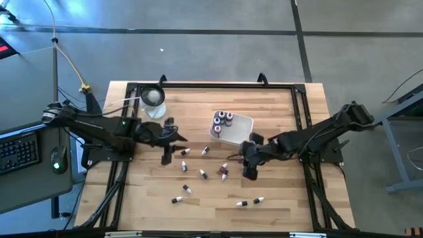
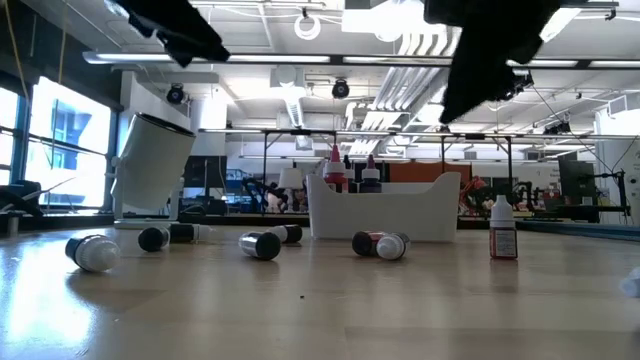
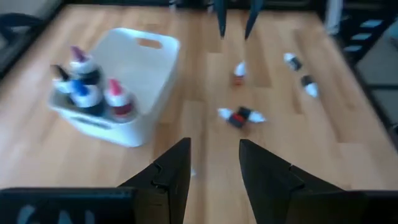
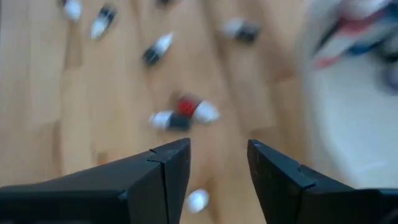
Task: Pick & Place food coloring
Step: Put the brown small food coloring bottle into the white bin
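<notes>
the wooden counter [image 1: 277,198] carries a white tray [image 1: 239,132] near its middle, with several food coloring bottles [image 1: 223,119] standing in one end. more food coloring bottles [image 1: 223,172] lie scattered in front of the tray. the left gripper [image 1: 168,158] and right gripper [image 1: 250,174] both hover open and empty above those loose bottles.

light: bright, even overhead | shadows: faint | blur: both wrist views
</notes>
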Tool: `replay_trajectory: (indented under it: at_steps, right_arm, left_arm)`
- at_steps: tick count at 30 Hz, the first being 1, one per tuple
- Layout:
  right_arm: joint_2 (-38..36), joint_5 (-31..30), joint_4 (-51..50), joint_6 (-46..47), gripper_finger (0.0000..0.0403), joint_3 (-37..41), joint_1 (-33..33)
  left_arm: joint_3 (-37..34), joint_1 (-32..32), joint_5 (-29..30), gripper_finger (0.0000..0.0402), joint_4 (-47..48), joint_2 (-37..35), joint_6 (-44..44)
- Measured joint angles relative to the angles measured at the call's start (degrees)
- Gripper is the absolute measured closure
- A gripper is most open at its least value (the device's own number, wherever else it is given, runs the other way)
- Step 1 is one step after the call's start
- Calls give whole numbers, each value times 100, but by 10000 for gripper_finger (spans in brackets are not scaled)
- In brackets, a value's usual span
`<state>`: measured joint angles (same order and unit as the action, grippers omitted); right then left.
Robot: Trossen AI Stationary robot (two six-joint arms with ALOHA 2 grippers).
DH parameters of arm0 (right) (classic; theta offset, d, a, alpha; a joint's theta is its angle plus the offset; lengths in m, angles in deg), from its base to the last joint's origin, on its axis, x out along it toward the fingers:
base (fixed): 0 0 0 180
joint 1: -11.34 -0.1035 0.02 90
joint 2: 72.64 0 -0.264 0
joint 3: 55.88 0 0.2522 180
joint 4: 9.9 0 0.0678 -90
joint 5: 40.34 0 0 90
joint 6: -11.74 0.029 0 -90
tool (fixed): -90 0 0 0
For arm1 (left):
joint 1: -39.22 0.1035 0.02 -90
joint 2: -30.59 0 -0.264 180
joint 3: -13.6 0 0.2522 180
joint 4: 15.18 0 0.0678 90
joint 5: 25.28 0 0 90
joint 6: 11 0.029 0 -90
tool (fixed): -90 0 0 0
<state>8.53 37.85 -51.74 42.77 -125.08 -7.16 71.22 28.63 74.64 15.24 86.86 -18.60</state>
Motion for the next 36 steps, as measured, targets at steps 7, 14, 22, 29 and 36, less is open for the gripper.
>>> replay_trajectory:
  at_steps: [7,14,22,29,36]
  right_arm:
    - [555,88,49,303,264,0,-329]
    - [1077,30,9,705,251,0,-371]
    - [1384,321,-22,854,236,1,-363]
    - [1384,327,-272,1252,241,0,-369]
    - [1384,234,-289,1224,241,0,-367]
  left_arm:
    - [-356,-68,-5,268,-161,121,-172]
    - [-362,-68,7,268,-372,131,-185]
    - [-362,-68,9,268,-365,131,-185]
    - [-362,-68,12,268,-365,131,-185]
    - [-362,-68,25,268,-365,131,-183]
